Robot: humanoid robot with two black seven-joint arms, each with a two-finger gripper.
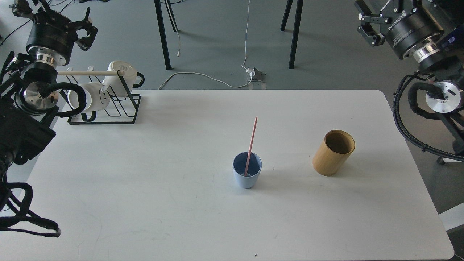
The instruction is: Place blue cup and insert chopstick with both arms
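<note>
The blue cup (247,175) stands upright on the white table (145,181), right of its middle. The pink chopstick (251,141) stands in the cup, its top leaning up and to the right over the rim. My left gripper (54,16) is raised at the far top left, beyond the table, fingers spread and empty. My right gripper (366,23) is raised at the far top right, off the table and far from the cup. Its fingers are apart and empty, and partly cut off by the top edge.
A tan bamboo cylinder (333,153) stands right of the cup, a hand's width away. A black wire rack (108,105) with two white mugs (121,74) and a pale wooden rod sits at the table's back left corner. Chair legs and cables lie on the floor behind.
</note>
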